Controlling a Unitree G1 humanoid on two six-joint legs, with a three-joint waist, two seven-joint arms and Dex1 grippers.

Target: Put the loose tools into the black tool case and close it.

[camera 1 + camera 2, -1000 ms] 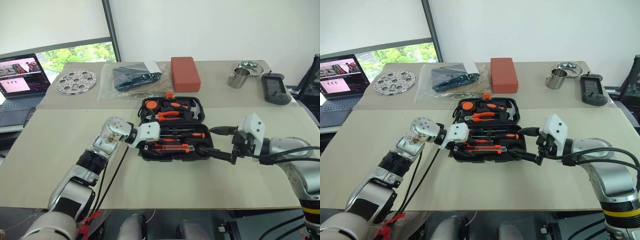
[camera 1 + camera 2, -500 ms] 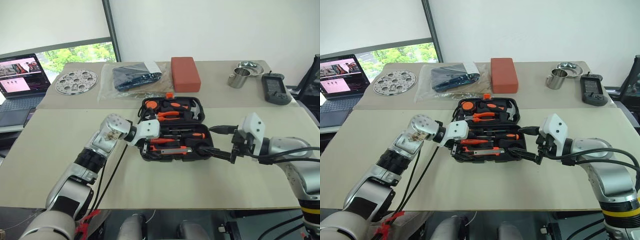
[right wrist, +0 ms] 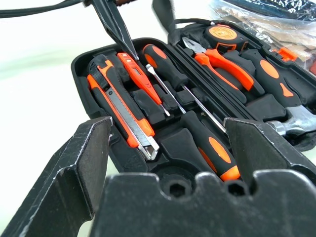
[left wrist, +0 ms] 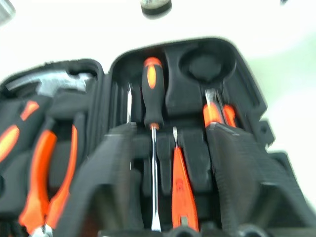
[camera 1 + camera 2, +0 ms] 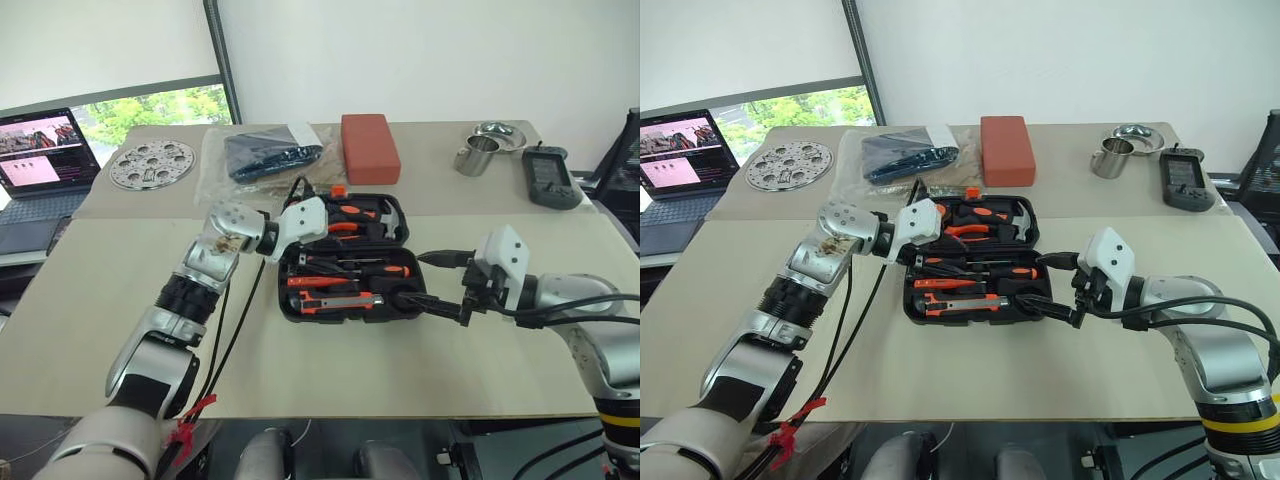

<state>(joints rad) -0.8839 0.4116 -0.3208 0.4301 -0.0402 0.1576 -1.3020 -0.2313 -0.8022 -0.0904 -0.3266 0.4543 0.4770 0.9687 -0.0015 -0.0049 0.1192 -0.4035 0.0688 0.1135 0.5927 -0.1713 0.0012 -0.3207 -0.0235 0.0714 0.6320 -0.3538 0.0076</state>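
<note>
The black tool case point(image 5: 404, 236) lies open at mid-table. Its near half holds two screwdrivers point(image 3: 163, 66) point(image 3: 212, 143), a slim orange tester point(image 3: 133, 66) and the utility knife point(image 3: 123, 116), each in a recess. Pliers point(image 5: 340, 227) and a hammer point(image 5: 392, 212) fill the far half. My left gripper point(image 5: 292, 255) hovers over the case's left end, open and empty; its fingers point(image 3: 116, 29) point down at the tester's end. Open too, my right gripper point(image 5: 410, 278) straddles the case's right front corner, and I cannot tell whether it touches it.
Behind the case are a red-brown box point(image 5: 370, 147) and a clear bag point(image 5: 265, 155) with dark contents. A perforated metal disc point(image 5: 150, 163) and a laptop point(image 5: 40, 150) sit far left. A metal cup point(image 5: 478, 158), bowl point(image 5: 500, 133) and black handheld device point(image 5: 550, 180) stand far right.
My left gripper has risen from the case's near-left part toward its back-left edge, uncovering the tools there. The right arm has not moved.
</note>
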